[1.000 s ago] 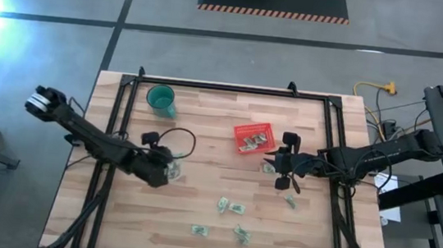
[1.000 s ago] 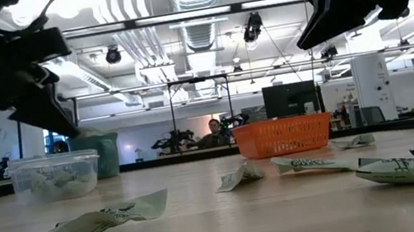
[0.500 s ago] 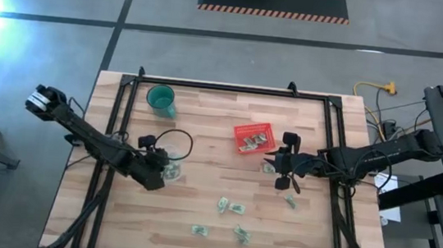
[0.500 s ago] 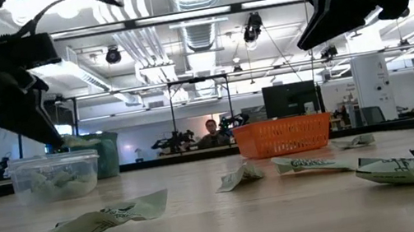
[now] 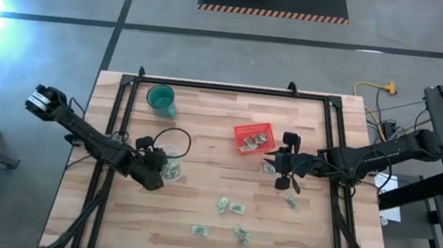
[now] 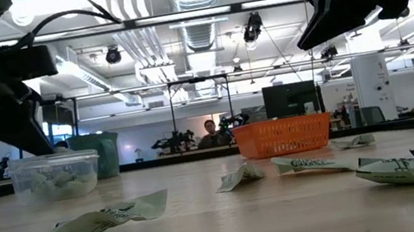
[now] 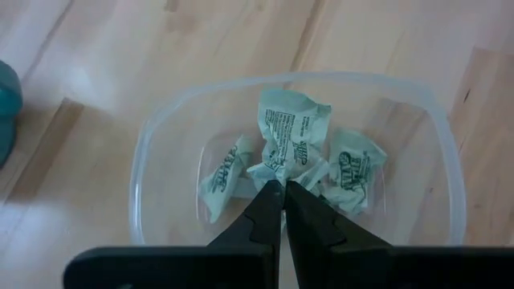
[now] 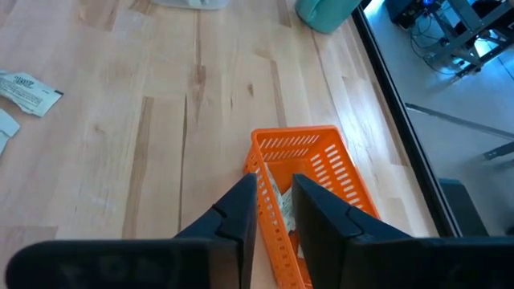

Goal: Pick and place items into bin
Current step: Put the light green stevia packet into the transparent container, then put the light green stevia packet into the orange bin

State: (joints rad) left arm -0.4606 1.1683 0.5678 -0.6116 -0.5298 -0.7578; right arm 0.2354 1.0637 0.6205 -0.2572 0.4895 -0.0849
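Green print, unreadable, on items [image 7: 293,140] in clear tub [image 7: 161,136] beneath closed, empty left tool [image 7: 283,191].

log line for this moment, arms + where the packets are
left gripper shut, over clear tub | right gripper slightly open, empty, by red basket | loose packets on table

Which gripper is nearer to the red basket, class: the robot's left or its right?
Right. The right gripper hangs just beside the red basket, at its near corner. The left gripper is far across the table, above a clear plastic tub holding crumpled packets.
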